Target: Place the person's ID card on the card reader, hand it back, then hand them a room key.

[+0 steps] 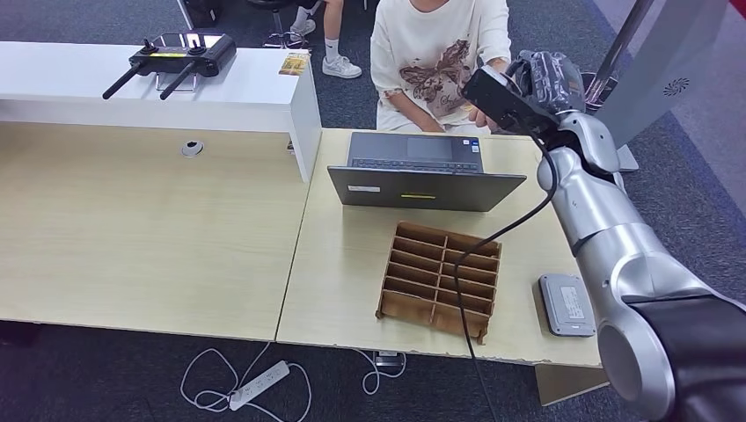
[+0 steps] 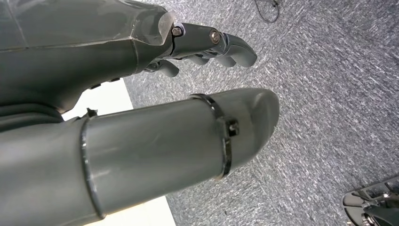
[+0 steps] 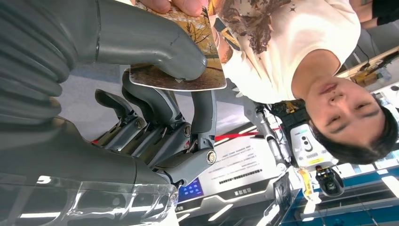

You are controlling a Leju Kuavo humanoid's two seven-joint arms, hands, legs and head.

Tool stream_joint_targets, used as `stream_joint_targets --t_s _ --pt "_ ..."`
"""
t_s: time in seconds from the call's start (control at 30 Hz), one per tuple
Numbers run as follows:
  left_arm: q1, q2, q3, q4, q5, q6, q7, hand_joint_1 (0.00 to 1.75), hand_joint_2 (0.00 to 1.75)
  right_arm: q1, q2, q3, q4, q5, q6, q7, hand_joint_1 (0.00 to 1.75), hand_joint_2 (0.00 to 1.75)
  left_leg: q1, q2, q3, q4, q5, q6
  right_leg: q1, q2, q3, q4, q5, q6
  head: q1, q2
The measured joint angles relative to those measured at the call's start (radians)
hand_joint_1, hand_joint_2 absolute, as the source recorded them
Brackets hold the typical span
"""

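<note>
My right hand [image 1: 545, 79] is stretched over the far edge of the table toward a seated person [image 1: 440, 61] in a white shirt. Seen from the right wrist, the thumb and a finger of this hand [image 3: 155, 117] pinch a card [image 3: 188, 75] printed with a yellow-brown picture. The person's fingers [image 3: 181, 4] hold the card's other end. The grey card reader [image 1: 566, 304] lies at the table's near right edge, with nothing on it. My left hand [image 2: 164, 141] hangs over grey carpet and holds nothing, its fingers loosely apart.
An open laptop [image 1: 422, 176] stands between me and the person. A wooden divided box [image 1: 440, 280] sits beside the reader on the light table [image 1: 343, 264]. A second picture card [image 1: 295, 63] and a black controller [image 1: 180, 54] lie on the white counter at the back left.
</note>
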State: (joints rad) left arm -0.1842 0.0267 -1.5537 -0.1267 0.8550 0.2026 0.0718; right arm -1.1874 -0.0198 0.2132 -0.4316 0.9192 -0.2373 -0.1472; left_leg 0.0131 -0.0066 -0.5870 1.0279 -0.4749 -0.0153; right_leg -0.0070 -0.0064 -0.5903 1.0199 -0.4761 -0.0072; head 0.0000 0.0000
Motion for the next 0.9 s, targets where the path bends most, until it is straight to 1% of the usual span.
stream_joint_targets --t_s 0.03,0.07,0.1,0.17,0.2,0.5,0.67,0.77,0.9 --pt "-0.001 0.0 0.0 0.0 -0.002 -0.001 0.0 0.0 0.0 0.0 0.0 -0.001 0.002 0.0 0.0 0.0 0.84 1.75 0.0 0.0 0.0 0.0 0.0 0.0 0.0 0.0 0.0 0.0 0.0 0.0 0.0 0.0" --pt "-0.001 0.0 0.0 0.0 -0.003 -0.002 0.001 0.0 0.0 0.0 0.0 -0.001 0.003 0.001 0.0 0.0 0.45 1.75 0.0 0.0 0.0 0.0 0.0 0.0 0.0 0.0 0.0 0.0 0.0 0.0 0.0 0.0" --pt "-0.002 0.0 0.0 0.0 -0.005 -0.004 0.001 0.0 0.0 0.0 0.0 -0.002 0.005 0.002 0.001 0.0 0.16 1.75 0.0 0.0 0.0 0.0 0.0 0.0 0.0 0.0 0.0 0.0 0.0 0.0 0.0 0.0" --pt "-0.003 0.0 0.0 0.0 -0.011 -0.006 0.001 0.0 0.0 0.0 0.0 -0.004 0.006 0.007 0.004 0.0 0.03 1.75 0.0 0.0 0.0 0.0 0.0 0.0 0.0 0.0 0.0 0.0 0.0 0.0 0.0 0.0" --pt "-0.004 0.0 0.0 0.0 -0.015 -0.006 0.002 0.0 0.0 0.001 0.0 -0.005 0.006 0.01 0.005 0.0 0.0 1.75 0.0 0.0 0.0 0.0 0.0 0.0 0.0 0.0 0.0 0.0 0.0 0.0 0.0 0.0" --pt "-0.012 -0.001 0.0 0.0 -0.022 -0.006 0.005 0.0 0.0 0.005 0.0 -0.019 0.005 0.012 0.016 -0.007 0.0 1.75 0.0 0.0 0.0 0.0 0.0 0.0 0.0 0.0 0.0 0.0 0.0 0.0 0.0 0.0" --pt "-0.012 -0.001 0.0 0.0 -0.019 -0.005 0.009 0.0 0.0 0.007 0.0 -0.039 0.005 -0.008 0.021 -0.027 0.0 1.75 0.0 0.0 0.0 0.0 0.0 0.0 0.0 0.0 0.0 0.0 0.0 0.0 0.0 0.0" --pt "-0.012 -0.001 0.0 0.0 -0.015 -0.004 0.011 0.0 0.0 0.011 0.0 -0.066 0.0 -0.06 0.024 -0.065 0.0 1.75 0.0 0.0 0.0 0.0 0.0 0.0 0.0 0.0 0.0 0.0 0.0 0.0 0.0 0.0" --pt "-0.012 -0.001 0.0 0.0 -0.008 -0.003 0.014 0.0 0.0 0.026 0.0 -0.114 -0.021 -0.142 0.037 -0.14 0.0 1.75 0.0 0.0 0.0 0.0 0.0 0.0 0.0 0.0 0.0 0.0 0.0 0.0 0.0 0.0"
